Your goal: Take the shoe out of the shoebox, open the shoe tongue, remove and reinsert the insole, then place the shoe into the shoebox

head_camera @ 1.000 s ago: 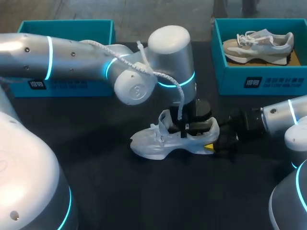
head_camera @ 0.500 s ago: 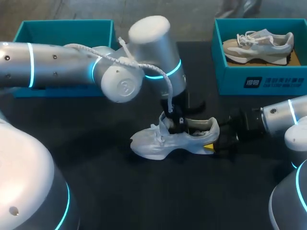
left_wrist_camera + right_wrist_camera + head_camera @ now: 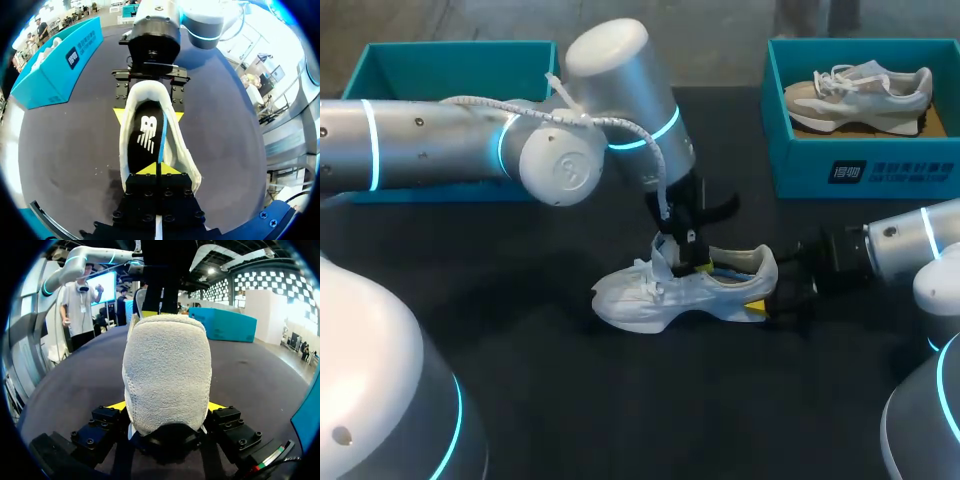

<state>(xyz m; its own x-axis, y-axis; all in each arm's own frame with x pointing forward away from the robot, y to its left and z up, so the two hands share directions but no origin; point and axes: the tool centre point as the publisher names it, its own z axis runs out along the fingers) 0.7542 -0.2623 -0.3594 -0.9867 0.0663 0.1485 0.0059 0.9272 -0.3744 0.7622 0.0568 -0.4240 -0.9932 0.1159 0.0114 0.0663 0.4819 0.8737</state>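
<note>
A white shoe [image 3: 670, 295] lies on its sole on the black table, toe to the left. My right gripper [image 3: 765, 300] holds its fuzzy heel [image 3: 167, 370] from behind, one finger pressed on each side. My left gripper [image 3: 692, 258] comes down into the shoe's opening next to the raised tongue [image 3: 663, 255]. In the left wrist view its yellow tips [image 3: 159, 169] are shut on the end of the black insole [image 3: 147, 140], whose blue edge [image 3: 161, 137] stands up inside the shoe. My right gripper [image 3: 148, 112] shows beyond the heel.
A teal shoebox [image 3: 865, 165] at the back right holds a grey and beige shoe [image 3: 860, 90]. A second teal shoebox [image 3: 460, 60] stands at the back left, partly behind my left arm. The right box [image 3: 55, 65] also shows in the left wrist view.
My left arm has swung left and its gripper has come up from deep in the shoe toward the tongue; a blue insole edge now shows. The shoe and right arm have not moved.
</note>
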